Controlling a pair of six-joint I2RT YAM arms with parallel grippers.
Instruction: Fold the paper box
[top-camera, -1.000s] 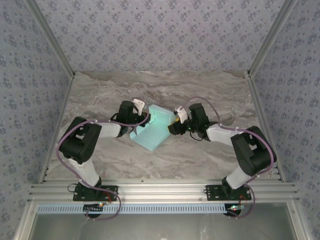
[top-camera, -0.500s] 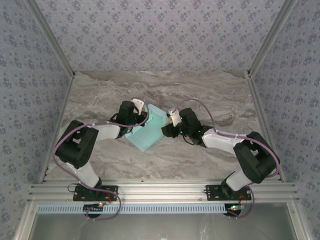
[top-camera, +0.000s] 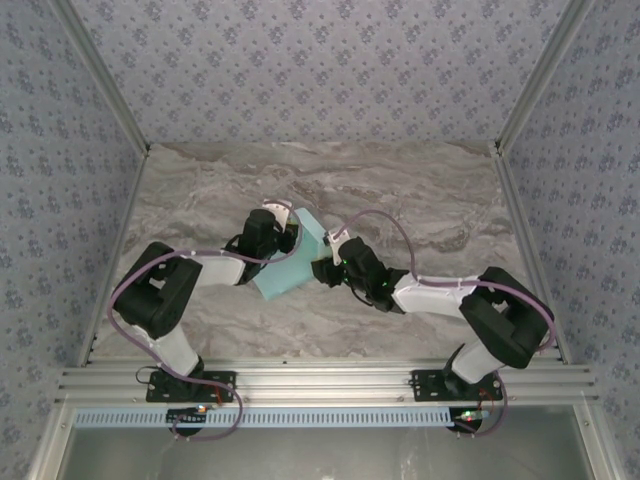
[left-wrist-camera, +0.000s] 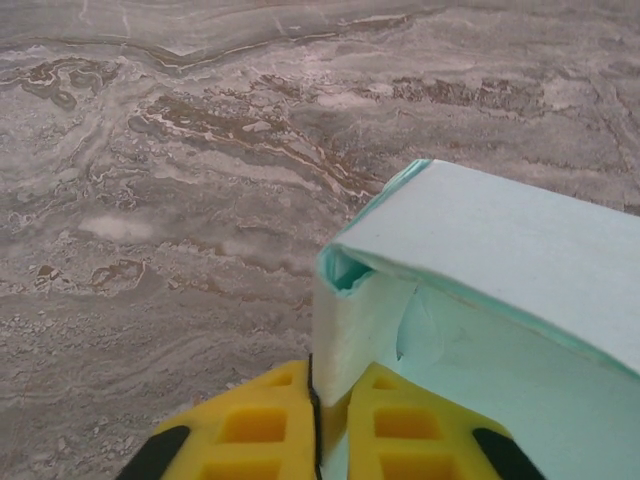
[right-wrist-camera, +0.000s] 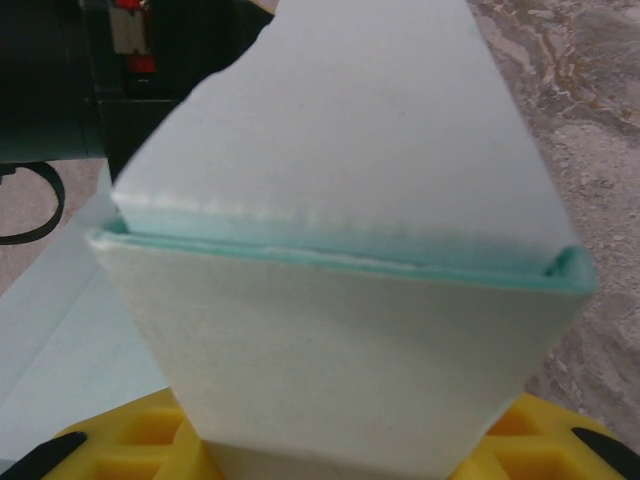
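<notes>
Roughly half-formed, the paper box (top-camera: 287, 270) rests on the tabletop (top-camera: 430, 200) between the arms. The left end effector (left-wrist-camera: 316, 425) pinches one side wall flat between its pads (a good anchor). The right end effector (right-wrist-camera: 350, 455) straddles the opposite end, though whether it clamps I cannot tell. Press squarely along the crease, avoiding skew.

The table (top-camera: 430, 190) was overlooked from above and behind; the paper box (left-wrist-camera: 500, 250) was framed closely, from opposite sides, by both wrist cameras.
</notes>
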